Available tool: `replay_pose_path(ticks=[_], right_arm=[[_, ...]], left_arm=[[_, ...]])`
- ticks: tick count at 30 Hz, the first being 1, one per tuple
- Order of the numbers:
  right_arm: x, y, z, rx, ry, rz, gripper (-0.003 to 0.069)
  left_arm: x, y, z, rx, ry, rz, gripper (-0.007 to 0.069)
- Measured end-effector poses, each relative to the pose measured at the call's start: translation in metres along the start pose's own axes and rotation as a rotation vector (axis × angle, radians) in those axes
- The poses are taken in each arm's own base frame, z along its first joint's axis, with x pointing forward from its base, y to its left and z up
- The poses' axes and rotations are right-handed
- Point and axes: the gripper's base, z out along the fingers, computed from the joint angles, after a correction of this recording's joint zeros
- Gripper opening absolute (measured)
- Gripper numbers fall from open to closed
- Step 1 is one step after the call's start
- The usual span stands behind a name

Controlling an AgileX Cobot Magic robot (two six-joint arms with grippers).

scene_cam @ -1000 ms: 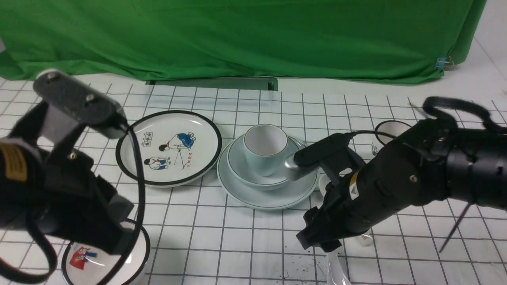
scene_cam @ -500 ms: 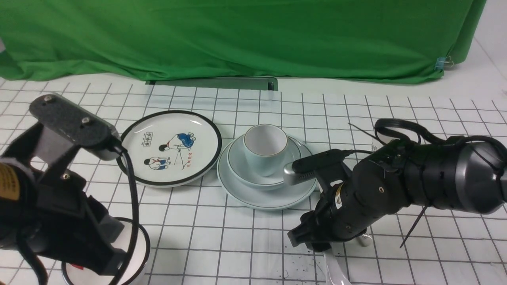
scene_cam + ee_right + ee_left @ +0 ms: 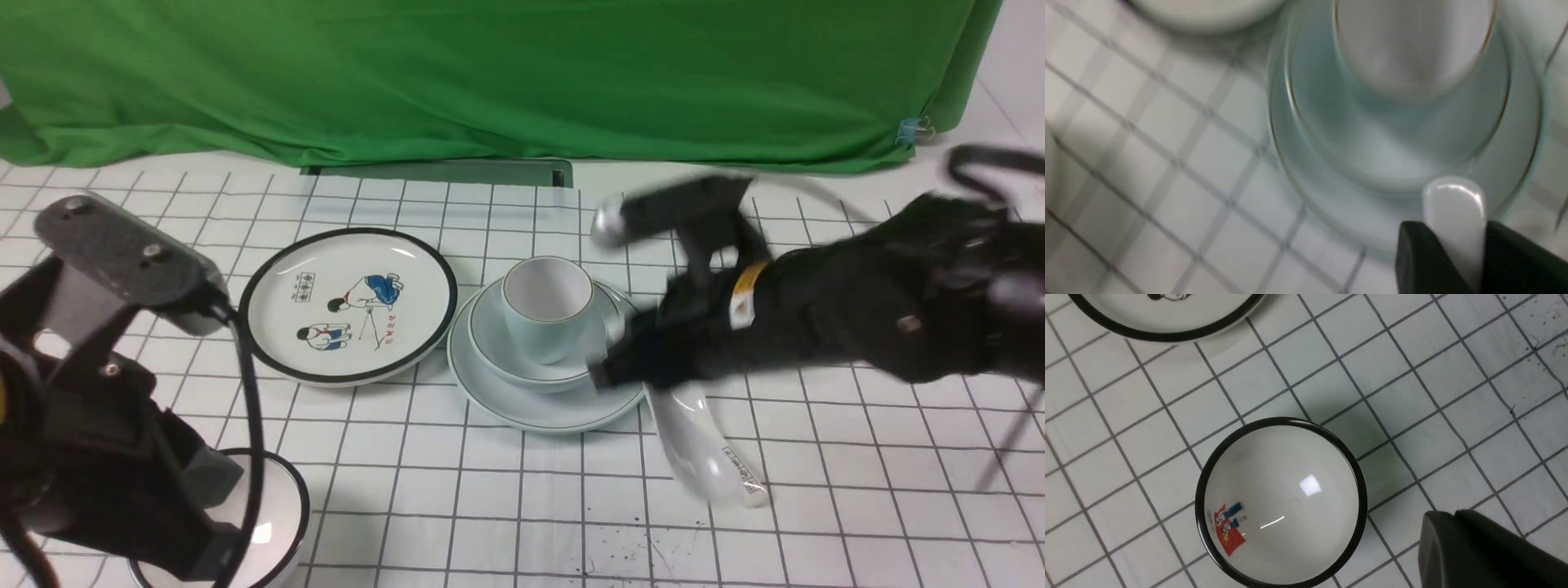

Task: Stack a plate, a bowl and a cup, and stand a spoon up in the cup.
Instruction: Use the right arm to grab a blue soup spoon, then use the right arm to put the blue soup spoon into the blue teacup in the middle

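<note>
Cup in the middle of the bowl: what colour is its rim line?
The cup has a brownish rim line, clearest in the right wrist view.

Front view looks forward and down; wrist views look closer.

A plain pale bluish-white plate (image 3: 522,414) lies near the middle, holding a matching shallow bowl (image 3: 490,343). An upright handleless cup (image 3: 545,335) stands inside the bowl. A plain white spoon (image 3: 690,441) hangs tilted, to the right and nearer.
</note>
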Motion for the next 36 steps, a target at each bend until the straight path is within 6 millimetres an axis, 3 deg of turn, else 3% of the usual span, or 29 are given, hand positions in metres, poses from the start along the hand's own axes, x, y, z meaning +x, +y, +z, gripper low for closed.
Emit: replay_pose_path(ticks=[4,6,10,14,21,24,32,36], right_arm=[[-0.034,0.003,-0.021,-0.023,-0.349,-0.011,0.0182],[-0.046,0.003,-0.022,-0.033,-0.506,-0.013,0.0182],[-0.056,0.004,-0.011,-0.043,-0.684,-0.013,0.0182],[-0.055,0.003,0.017,-0.050,-0.826,-0.014,0.0182],[-0.027,-0.004,0.079,-0.031,-0.823,-0.031,0.0182],[-0.018,-0.010,0.092,-0.012,-0.804,-0.039,0.0182],[-0.005,-0.019,0.111,0.013,-0.755,-0.031,0.0184],[-0.003,-0.019,0.112,0.014,-0.745,-0.032,0.0232]], left_arm=[[0.012,-0.002,-0.011,-0.012,-0.104,-0.016,-0.0036],[0.023,-0.003,-0.019,-0.020,-0.175,-0.025,-0.0036],[0.040,-0.006,-0.028,-0.028,-0.260,-0.031,-0.0036],[0.058,-0.008,-0.041,-0.036,-0.348,-0.027,-0.0036],[0.066,-0.010,-0.050,-0.043,-0.416,-0.025,-0.0033],[0.066,-0.010,-0.050,-0.043,-0.416,-0.025,-0.0031],[0.066,-0.010,-0.050,-0.043,-0.416,-0.025,-0.0031],[0.066,-0.010,-0.050,-0.043,-0.416,-0.025,-0.0031]])
